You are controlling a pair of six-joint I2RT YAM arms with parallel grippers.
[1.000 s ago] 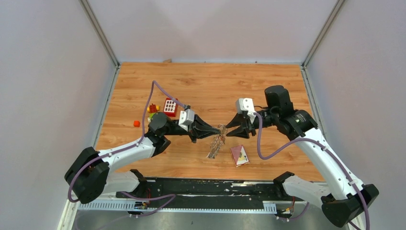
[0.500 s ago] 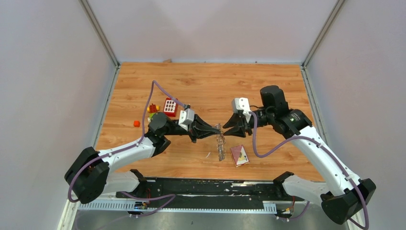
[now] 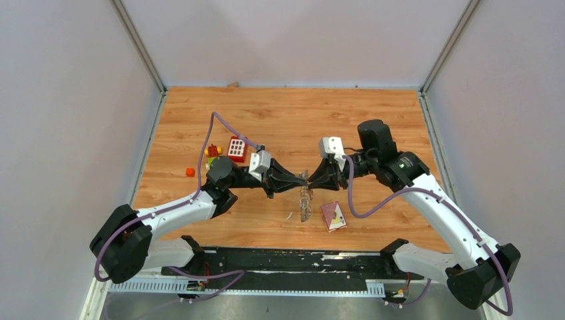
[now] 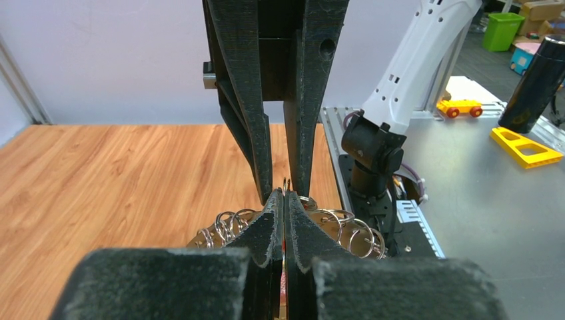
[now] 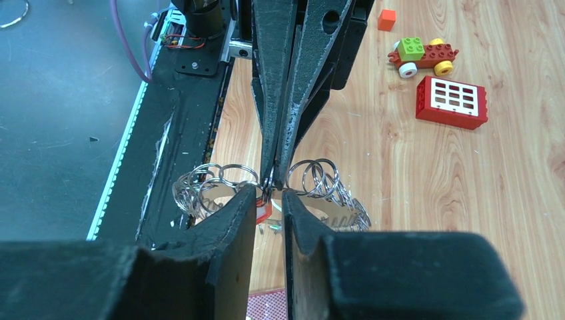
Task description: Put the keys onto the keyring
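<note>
My left gripper (image 3: 301, 181) is shut on the rim of the keyring (image 3: 306, 203) and holds it off the table, so the ring hangs edge-on below the tips. In the left wrist view my left gripper (image 4: 284, 193) is closed, with the ring's small split rings (image 4: 346, 227) fanned out just beyond it. A key's red tag (image 5: 262, 213) hangs at those tips. My right gripper (image 3: 313, 181) faces the left one tip to tip. In the right wrist view my right gripper (image 5: 269, 200) is open and empty, its jaws either side of the held spot on the keyring (image 5: 320, 179).
A maroon card (image 3: 333, 216) lies on the table just right of the hanging ring. A red block with white squares (image 3: 236, 148), a toy car (image 3: 213, 151) and an orange cube (image 3: 190, 172) sit at the left. A black rail (image 3: 286, 260) runs along the near edge.
My right gripper has moved left until its tips meet the left gripper's tips. The keyring has swung from slanting to hanging straight down. The left gripper has stayed put.
</note>
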